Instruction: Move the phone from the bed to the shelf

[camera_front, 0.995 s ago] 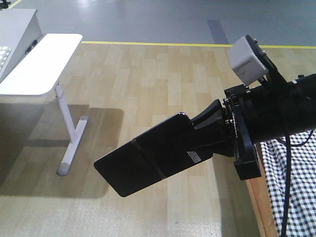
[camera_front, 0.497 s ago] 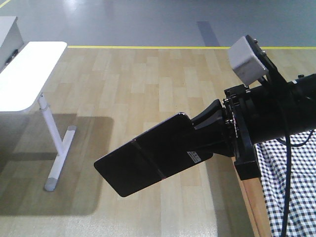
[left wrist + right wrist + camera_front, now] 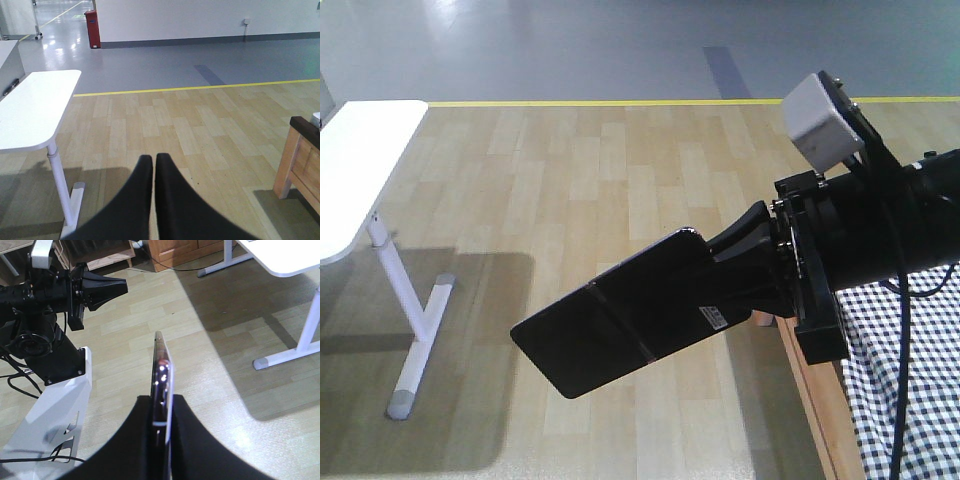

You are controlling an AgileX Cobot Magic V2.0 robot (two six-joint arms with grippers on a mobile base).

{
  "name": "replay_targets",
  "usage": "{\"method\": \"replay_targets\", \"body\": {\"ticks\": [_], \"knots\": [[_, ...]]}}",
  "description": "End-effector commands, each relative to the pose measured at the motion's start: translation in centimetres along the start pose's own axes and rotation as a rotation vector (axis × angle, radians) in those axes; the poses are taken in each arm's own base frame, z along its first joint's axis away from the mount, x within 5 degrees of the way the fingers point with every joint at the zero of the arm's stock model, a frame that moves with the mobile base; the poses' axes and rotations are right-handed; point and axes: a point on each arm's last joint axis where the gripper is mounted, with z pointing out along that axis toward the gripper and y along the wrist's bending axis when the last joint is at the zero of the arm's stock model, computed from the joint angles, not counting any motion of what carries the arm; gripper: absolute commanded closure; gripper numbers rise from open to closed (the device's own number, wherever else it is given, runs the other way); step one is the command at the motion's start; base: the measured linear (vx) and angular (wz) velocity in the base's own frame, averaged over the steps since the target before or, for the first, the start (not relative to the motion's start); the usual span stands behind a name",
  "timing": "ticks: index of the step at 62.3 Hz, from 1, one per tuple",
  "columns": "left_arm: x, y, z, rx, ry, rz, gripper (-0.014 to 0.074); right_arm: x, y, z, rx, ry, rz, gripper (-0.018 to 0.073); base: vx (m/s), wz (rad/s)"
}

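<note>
Within right hand [image 3: 161, 400], phone [image 3: 610, 335], sticker [image 3: 716, 318] unreadable

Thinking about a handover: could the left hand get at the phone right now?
Probably yes: most of the phone sticks out of the right hand over bare floor, nothing around it. But the left hand is shut and must open first.

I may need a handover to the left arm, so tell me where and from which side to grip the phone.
Grip the phone on its free half, beyond the middle line, pinching its two flat faces. Come from the far end, opposite the right gripper, which clamps the near end. The slab is thin and juts out over the floor, unobstructed there.
</note>
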Motion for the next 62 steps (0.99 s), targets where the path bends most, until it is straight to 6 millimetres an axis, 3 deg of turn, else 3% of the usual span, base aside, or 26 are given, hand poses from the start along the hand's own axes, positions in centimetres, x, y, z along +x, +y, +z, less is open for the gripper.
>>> {"method": "replay_targets", "body": {"ticks": [1,62], "knots": [[-0.62,0.08,-0.05,-0.009,-0.074,-0.013,0.0596,-1.49,1.77,-0.96,-0.077,-0.085,-0.025,0.056,0.15,0.0],[-0.62,0.08,-0.05,-0.009,-0.074,-0.013,0.0596,-1.49,1.76,-0.96,-0.076,-0.086,-0.025,0.056,0.12,0.22]]}}
